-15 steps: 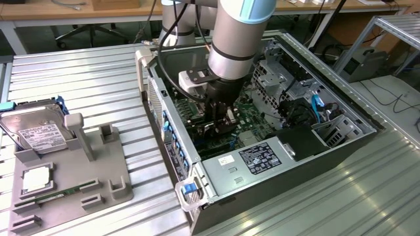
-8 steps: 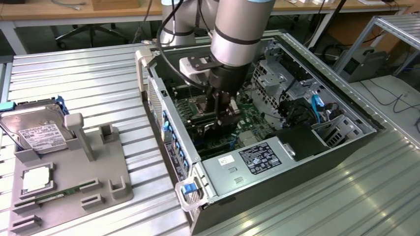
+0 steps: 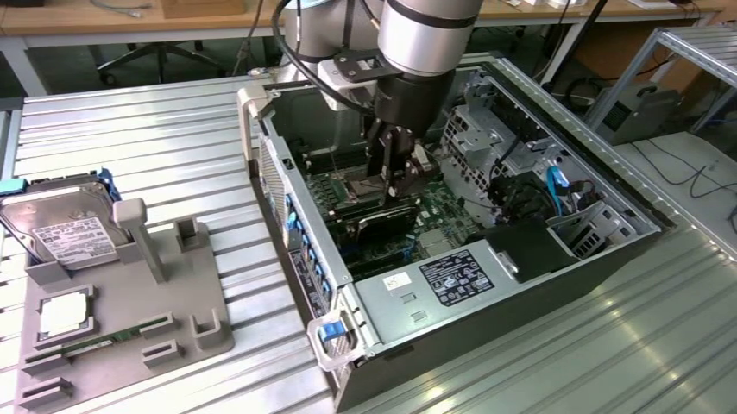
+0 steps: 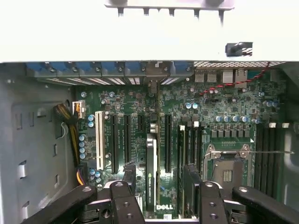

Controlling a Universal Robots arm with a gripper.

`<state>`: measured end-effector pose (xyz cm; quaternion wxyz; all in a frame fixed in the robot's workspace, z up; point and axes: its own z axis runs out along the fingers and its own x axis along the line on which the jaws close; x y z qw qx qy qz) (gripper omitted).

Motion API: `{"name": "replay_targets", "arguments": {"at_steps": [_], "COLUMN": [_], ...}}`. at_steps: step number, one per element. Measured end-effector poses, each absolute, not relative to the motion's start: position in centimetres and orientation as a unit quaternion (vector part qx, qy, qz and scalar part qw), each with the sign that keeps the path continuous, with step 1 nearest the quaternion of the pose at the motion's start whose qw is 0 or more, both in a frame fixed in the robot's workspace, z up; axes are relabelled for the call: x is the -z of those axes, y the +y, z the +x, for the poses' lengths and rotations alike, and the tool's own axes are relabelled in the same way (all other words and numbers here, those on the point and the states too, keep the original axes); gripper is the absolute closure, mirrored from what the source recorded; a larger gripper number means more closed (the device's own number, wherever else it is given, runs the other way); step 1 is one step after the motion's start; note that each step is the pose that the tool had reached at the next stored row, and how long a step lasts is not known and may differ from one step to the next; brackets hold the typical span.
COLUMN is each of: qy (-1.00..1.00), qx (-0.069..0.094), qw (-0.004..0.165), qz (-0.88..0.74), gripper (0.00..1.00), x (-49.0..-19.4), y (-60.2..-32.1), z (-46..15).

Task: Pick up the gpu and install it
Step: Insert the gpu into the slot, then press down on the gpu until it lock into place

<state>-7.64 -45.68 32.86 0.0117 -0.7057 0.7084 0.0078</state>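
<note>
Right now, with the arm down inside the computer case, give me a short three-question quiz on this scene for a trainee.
1. True or false: the gripper is clamped on the gpu.
2. Multiple choice: where is the hard drive? A) on the grey tray beside the computer case; B) inside the case; C) between the gripper's fingers.
3. Fill in: the gpu stands on edge in a slot of the ____.

Key
1. False: the jaws stand open, with a gap on each side of the card.
2. A.
3. motherboard.
</note>
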Motion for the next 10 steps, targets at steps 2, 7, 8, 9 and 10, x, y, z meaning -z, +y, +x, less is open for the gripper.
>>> {"name": "replay_targets", "arguments": {"at_steps": [2,7,8,9,10], "qy": [0.708,0.708,0.708,0.708,0.708], "qx": [-0.008,-0.008,-0.008,-0.008,-0.008], "qw": [0.012,0.012,0.012,0.012,0.012], "qz": [-0.706,-0.706,-0.706,-0.706,-0.706], "gripper": [0.46,0.46,0.46,0.46,0.46], "x": [-32.89,-32.90,-32.90,-32.90,-32.90], "y": [-45.68,-45.68,-45.68,-45.68,-45.68], "z": [-7.64,-7.64,-7.64,-7.64,-7.64]}}
